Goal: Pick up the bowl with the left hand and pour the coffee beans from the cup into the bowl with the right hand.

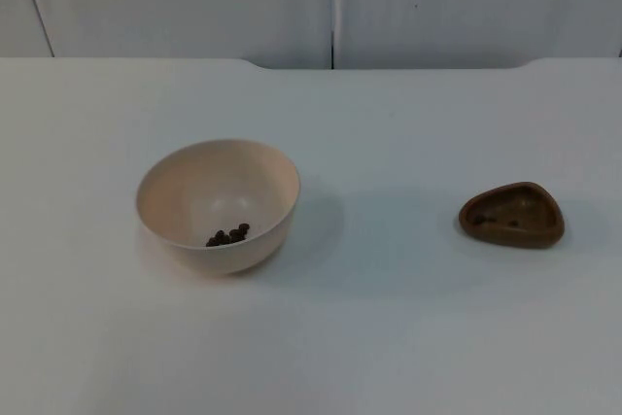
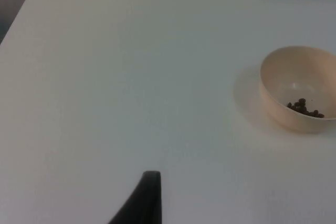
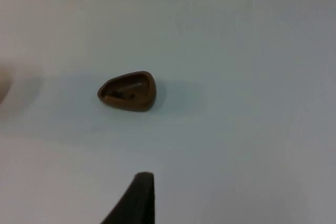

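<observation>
Beige bowl (image 1: 218, 205) with coffee beans (image 1: 227, 234) and brown cup (image 1: 512, 215) are set well apart, one per arm; finger states cannot be told.

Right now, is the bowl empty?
No, a small heap of coffee beans lies at the bottom of the beige bowl in the top view.

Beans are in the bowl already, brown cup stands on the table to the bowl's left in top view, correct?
Not quite. In the top view the brown cup stands on the table to the right of the bowl, not its left. The beans do lie in the bowl.
</observation>
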You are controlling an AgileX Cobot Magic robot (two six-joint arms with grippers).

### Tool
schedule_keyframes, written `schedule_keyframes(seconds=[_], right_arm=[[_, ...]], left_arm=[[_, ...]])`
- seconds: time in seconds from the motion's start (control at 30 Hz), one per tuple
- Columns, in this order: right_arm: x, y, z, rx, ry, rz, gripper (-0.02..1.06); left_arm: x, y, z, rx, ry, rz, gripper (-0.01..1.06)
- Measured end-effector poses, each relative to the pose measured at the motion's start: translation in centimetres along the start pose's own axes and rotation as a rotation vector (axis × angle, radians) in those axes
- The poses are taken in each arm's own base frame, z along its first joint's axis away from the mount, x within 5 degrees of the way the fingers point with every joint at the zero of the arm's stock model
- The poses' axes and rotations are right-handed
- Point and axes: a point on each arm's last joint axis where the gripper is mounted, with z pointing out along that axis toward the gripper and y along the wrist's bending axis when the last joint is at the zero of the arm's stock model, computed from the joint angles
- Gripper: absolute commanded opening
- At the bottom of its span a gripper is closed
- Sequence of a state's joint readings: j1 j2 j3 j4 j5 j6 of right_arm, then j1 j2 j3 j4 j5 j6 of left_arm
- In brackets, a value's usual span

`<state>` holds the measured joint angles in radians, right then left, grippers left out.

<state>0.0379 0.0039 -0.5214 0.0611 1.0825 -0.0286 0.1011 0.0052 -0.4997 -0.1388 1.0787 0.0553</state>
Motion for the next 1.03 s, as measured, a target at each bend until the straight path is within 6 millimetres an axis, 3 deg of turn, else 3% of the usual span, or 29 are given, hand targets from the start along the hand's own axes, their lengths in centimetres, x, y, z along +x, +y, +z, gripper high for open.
schedule_keyframes(seconds=[1.03], right_arm=[[0.0,0.0,0.0,0.0,0.0,0.0,1.05]], left_arm=[[-0.02,0.06,0.0,-0.006,-0.002,0.009,1.05]])
